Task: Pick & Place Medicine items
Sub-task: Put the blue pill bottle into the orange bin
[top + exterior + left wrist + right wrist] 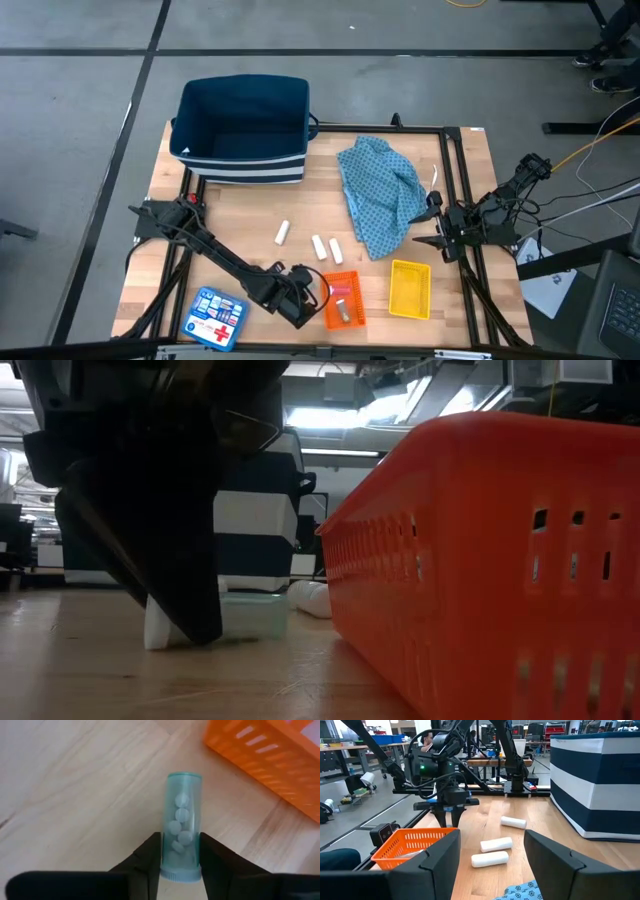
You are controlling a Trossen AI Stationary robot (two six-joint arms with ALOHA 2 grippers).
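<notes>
A small translucent teal pill vial [182,810] with white tablets inside lies flat on the wooden table, just left of the orange tray [342,300]. My left gripper [180,836] [300,295] is down at the table, shut on this vial. Three white sticks [282,232] [319,246] [336,250] lie loose on the table at its middle. Small items [343,312] sit inside the orange tray. My right gripper [492,834] [432,225] waits open at the right, beside the blue patterned cloth [385,195]. My left gripper pinches the vial between its two fingers [147,862], on the vial's sides near the cap end [170,857]. The fingers come from above, slanting down, and stand across the vial. The vial [255,615] lies flat on the table.
A yellow tray [410,288] sits right of the orange one. A flat blue box with a red cross [213,318] lies near the front left edge. A navy bin with striped sides [243,130] stands at the far edge.
</notes>
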